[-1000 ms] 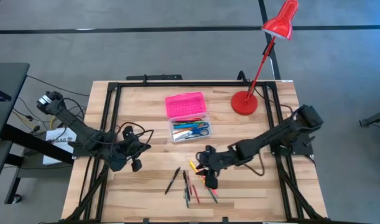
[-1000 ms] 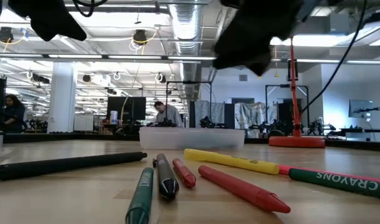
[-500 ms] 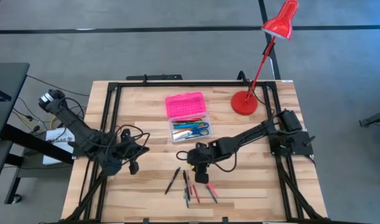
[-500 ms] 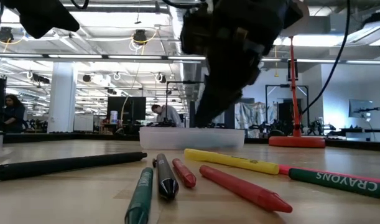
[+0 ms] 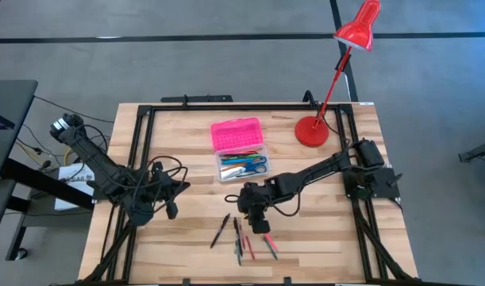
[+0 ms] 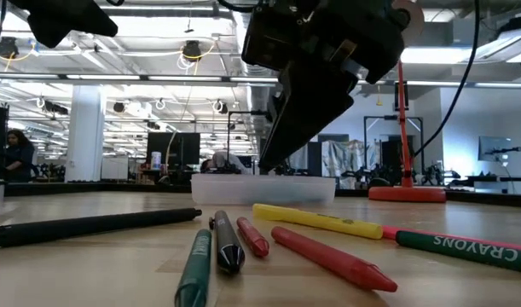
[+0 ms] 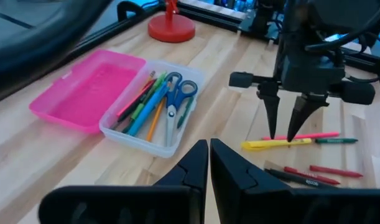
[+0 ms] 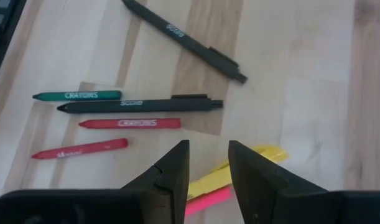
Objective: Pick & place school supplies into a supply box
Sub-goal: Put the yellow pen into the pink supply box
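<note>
The left gripper (image 5: 172, 208) waits at the table's (image 5: 186, 135) left side, its fingers pressed together and holding nothing. Near the middle of the table sits the box (image 5: 242, 168), its pink lid (image 5: 236, 133) open, with scissors (image 7: 172, 94) and pens inside. Just in front of it the right gripper (image 7: 283, 134) hangs with its fingers apart and empty, over a yellow marker (image 7: 276, 144) among loose pens and crayons (image 8: 118, 123). A red lamp (image 5: 312, 130) stands at the back right.

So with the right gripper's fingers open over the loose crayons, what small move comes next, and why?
Probably lower the right gripper straight down and close on the yellow marker: its open fingers hang just above the marker, pointing down at it, not yet on the wooden table.
</note>
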{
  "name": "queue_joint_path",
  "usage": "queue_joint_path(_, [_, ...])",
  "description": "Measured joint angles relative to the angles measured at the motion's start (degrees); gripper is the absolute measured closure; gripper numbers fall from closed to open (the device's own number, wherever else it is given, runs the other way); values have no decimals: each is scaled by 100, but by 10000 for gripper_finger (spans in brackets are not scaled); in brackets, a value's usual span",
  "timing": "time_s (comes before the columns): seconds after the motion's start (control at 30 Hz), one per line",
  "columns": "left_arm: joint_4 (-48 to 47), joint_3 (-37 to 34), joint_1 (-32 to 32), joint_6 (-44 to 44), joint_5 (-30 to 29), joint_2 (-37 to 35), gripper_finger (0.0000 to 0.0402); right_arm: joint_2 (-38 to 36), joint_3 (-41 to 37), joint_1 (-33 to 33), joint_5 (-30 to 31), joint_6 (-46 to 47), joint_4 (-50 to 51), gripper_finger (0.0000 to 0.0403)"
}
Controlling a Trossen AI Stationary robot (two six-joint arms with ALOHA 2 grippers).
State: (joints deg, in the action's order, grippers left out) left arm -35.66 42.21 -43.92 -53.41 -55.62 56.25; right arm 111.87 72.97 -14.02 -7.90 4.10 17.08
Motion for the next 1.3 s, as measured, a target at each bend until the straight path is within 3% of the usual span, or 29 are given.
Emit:
queue_joint_path(0.47, [2,1,2,-177,-224,0,391,254,13,136,-287,-1052,-686,328])
queue_joint_path(0.63, [4,1,2,-319,-224,0,391,556,48,22,-467,-842,-618,329])
queue_joint_path(0.83, [13,3,2,-334,-211,0,391,684,70,-126,-274,-680,-353,329])
queue_joint_path(1.3, [2,3,2,-334,-226,0,391,704,108,209,-190,249,214,329])
